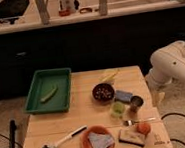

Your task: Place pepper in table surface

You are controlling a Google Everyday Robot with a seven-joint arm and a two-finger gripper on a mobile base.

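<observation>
Left of the dark bowl (103, 92) and well apart from it, the pepper (48, 93) is lying aslant on the floor of the green tray (61, 74). The tray is sitting on the far left corner of the tabletop (86, 117), so the pepper is not resting on bare wood.

Right of the bowl, past the tabletop's edge, the white arm (175, 64) is bending downward. What seems to be the gripper (158, 97) is hanging just beside that edge, well apart from the pepper; how far open it is standing, I cannot tell.

Just behind the bowl, a yellowish elongated item (109, 76) is lying. A blue block (122, 95) is sitting just to the bowl's right, with a metal cup (136, 102) beyond it. A yellow-green cup (118, 109) is standing in front of the bowl. Nearer the front edge, an orange plate (86, 144) is carrying a grey cloth (99, 140), with a brush (63, 141) lying on its left.
</observation>
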